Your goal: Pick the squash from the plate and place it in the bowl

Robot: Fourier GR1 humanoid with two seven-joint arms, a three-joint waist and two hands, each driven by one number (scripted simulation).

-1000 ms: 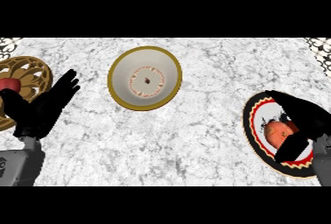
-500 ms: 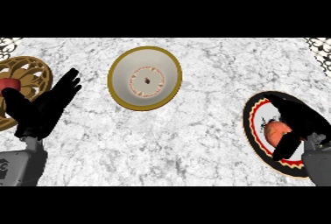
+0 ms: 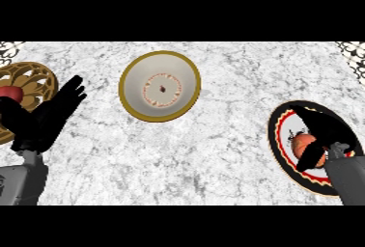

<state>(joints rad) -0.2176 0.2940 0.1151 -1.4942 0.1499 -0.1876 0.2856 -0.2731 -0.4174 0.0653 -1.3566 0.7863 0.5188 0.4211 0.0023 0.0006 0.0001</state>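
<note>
Squash (image 3: 305, 141): orange, lying on the dark-rimmed plate (image 3: 279, 144) at four o'clock on the bench (image 3: 228, 159).

My right hand (image 3: 322, 137): over the plate, fingers bent down around the squash; whether they have closed on it I cannot tell.

Bowl (image 3: 160, 86): gold-rimmed, at eleven o'clock, well apart from the plate; bare marble between, nothing I judge to be in the way.

My left hand (image 3: 50, 116): at nine o'clock, resting, fingers straight and released, beside a brown openwork basket (image 3: 28, 82) holding something red (image 3: 10, 91).

Right hand (image 3: 322, 140) lower — covering squash (image 3: 305, 142).
</note>
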